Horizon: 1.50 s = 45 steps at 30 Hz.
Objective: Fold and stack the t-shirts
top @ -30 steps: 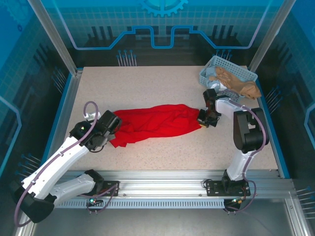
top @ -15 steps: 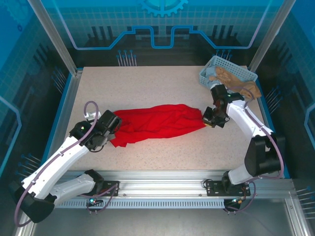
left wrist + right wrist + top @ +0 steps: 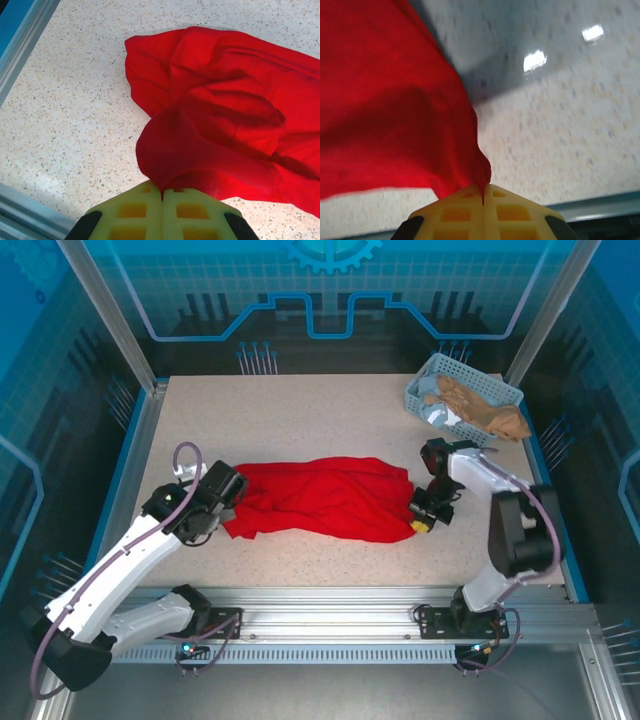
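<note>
Left end effector: yellow lattice fingers closed flat against each other, pinching a fold of the red t-shirt at its left end. In the left wrist view the cloth rises out of the seam between the fingertips and spreads away in loose folds.

Right end effector: fingers likewise pressed together, gripping the shirt's right end. In the right wrist view a narrow point of red fabric is caught between the tips. This view is blurred, so fine detail of the hem cannot be made out.

Red t-shirt: one item, bright red, lying crumpled and elongated across the middle of the tabletop, stretched left to right between the two end effectors, plain red side up.

Basket: pale blue plastic lattice, at the far right corner of the tabletop, well apart from the shirt. It holds bunched cloth, tan and pale blue, possibly further garments; their kind cannot be told.

Tabletop: pale speckled surface with a blue border.
</note>
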Tool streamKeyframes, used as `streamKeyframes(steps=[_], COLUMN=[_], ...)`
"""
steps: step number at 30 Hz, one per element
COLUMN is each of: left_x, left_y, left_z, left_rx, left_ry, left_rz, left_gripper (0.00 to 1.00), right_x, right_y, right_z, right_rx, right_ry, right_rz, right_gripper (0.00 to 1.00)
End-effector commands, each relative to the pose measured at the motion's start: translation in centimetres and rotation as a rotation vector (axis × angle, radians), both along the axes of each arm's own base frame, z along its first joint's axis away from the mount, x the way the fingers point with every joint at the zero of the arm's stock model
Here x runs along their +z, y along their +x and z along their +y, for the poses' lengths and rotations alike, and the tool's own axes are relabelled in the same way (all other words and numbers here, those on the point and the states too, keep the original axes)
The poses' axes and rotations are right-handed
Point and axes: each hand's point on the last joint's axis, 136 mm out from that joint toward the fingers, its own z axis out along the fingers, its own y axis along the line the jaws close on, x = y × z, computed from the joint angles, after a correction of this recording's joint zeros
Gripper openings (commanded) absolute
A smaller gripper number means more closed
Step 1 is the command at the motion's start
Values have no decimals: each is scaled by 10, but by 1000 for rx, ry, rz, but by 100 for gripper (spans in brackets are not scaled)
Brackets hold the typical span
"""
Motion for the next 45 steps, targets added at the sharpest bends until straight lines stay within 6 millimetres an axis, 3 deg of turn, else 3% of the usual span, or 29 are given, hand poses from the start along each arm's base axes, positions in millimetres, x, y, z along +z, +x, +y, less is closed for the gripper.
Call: streamKeyframes(steps=[1, 11, 21, 26, 36, 40, 43, 45], left_x=[8, 9, 13, 16, 14, 10, 6, 5], left_y=[10, 21, 38, 37, 21, 22, 25, 26], left_z=[1, 4, 27, 34, 37, 35, 34, 32], left_rx=[-11, -13, 35, 47, 48, 37, 34, 30], left_ry=[25, 65, 88, 94, 77, 77, 75, 73], left_rz=[-24, -20, -13, -8, 13, 19, 29, 33], left_gripper=[0, 0, 0, 0, 0, 0, 0, 0], right_x=[-4, -8, -11, 10, 24, 19, 11, 14], right_y=[53, 88, 91, 70, -34, -56, -51, -31], right_z=[-3, -16, -14, -12, 9, 19, 12, 3], right_rx=[-30, -77, -70, -78, -101, -138, -133, -131], right_ry=[-37, -94, -87, -82, 44, 122, 81, 34], right_rz=[-90, -98, -88, -113, -1, 54, 64, -21], right_gripper=[0, 0, 0, 0, 0, 0, 25, 41])
